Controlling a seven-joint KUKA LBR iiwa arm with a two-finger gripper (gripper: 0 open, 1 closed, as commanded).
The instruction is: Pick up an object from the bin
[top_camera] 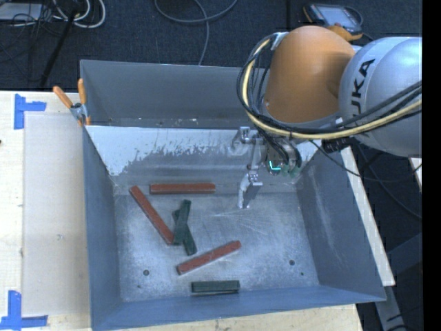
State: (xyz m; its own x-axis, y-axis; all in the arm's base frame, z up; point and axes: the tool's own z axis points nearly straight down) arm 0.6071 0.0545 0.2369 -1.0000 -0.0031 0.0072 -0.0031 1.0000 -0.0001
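Note:
My gripper hangs over the back middle of the bin, above bare floor. Nearest to it, a little to its left, a red-brown flat bar lies level along the back. A second red-brown bar runs diagonally below that one. Against its lower end rest two crossed dark green bars. A third red-brown bar lies slanted toward the front, below and left of the gripper. I see nothing held in the gripper.
A dark green bar lies flat close to the front wall. The right half of the bin floor is bare metal. The arm with its orange dome and cables hangs over the bin's back right corner.

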